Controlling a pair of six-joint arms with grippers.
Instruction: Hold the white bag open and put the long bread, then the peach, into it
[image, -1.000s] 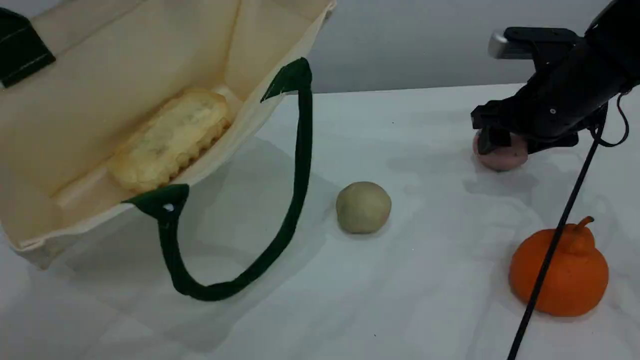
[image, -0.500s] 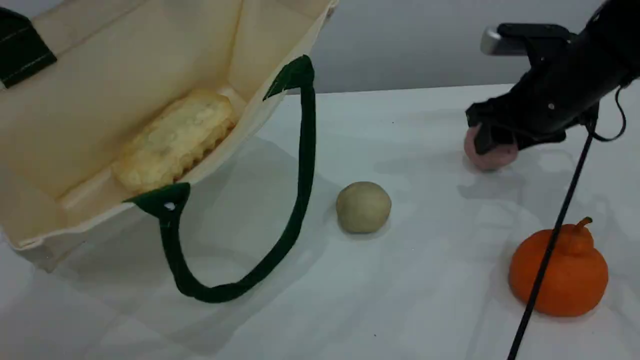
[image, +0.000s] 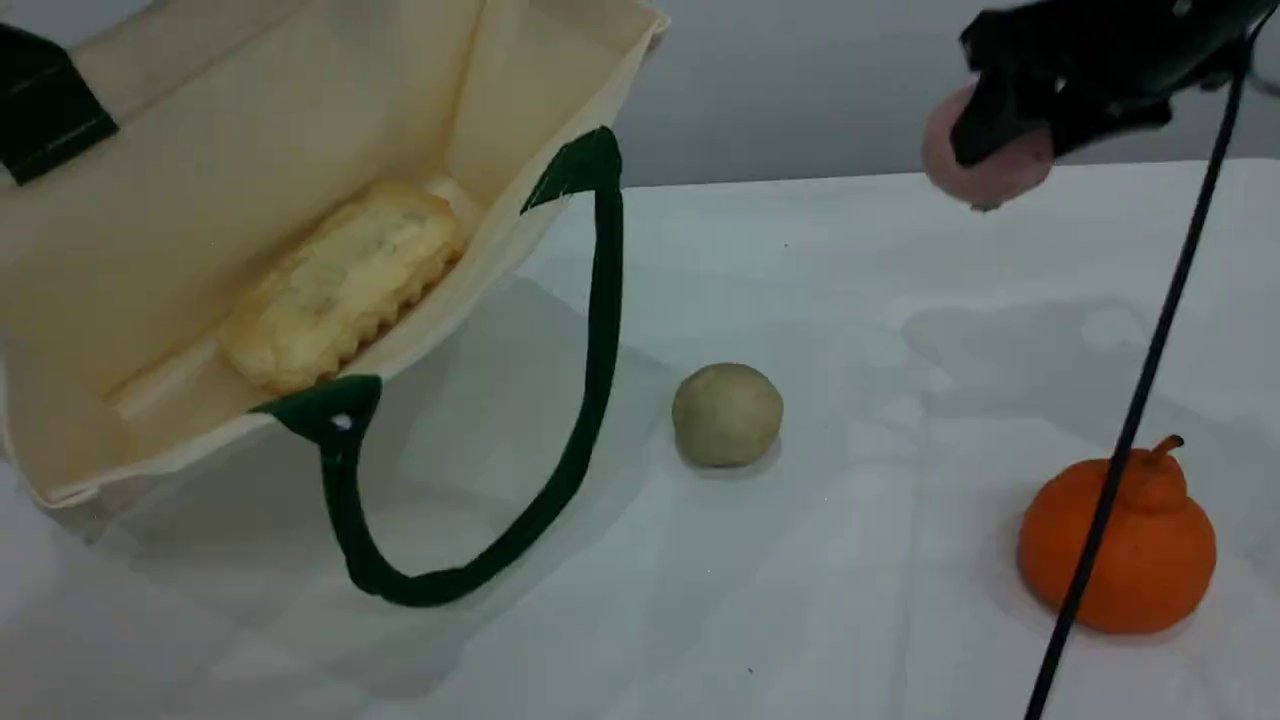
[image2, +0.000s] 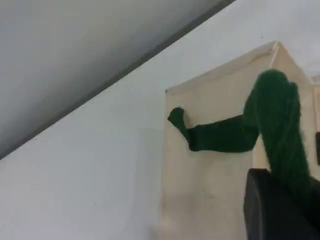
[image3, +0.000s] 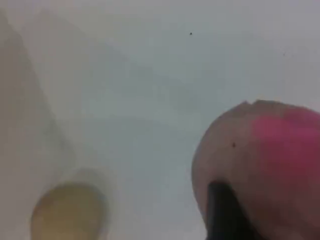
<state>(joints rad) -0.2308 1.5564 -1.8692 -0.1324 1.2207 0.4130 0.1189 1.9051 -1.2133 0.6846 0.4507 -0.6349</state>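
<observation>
The white bag (image: 200, 170) stands open at the left, its mouth tilted toward the camera. The long bread (image: 340, 285) lies inside on the bag's bottom. One green handle (image: 590, 350) loops down in the air above the table. In the left wrist view my left gripper (image2: 295, 200) is shut on the other green handle (image2: 280, 125) above the bag's canvas (image2: 210, 165). My right gripper (image: 995, 130) is shut on the pink peach (image: 985, 170), high above the table at the far right. The peach (image3: 270, 160) fills the right wrist view beside a dark fingertip (image3: 225, 210).
A beige-tan lump (image: 727, 414) sits mid-table, also low left as a lump (image3: 67, 212) in the right wrist view. A knobbed orange citrus (image: 1117, 545) stands at the front right. A black cable (image: 1140, 400) hangs slanted across it from the right arm.
My right gripper has closed on the peach and lifted it off the table, up and slightly left. The bag and bread have barely shifted.
</observation>
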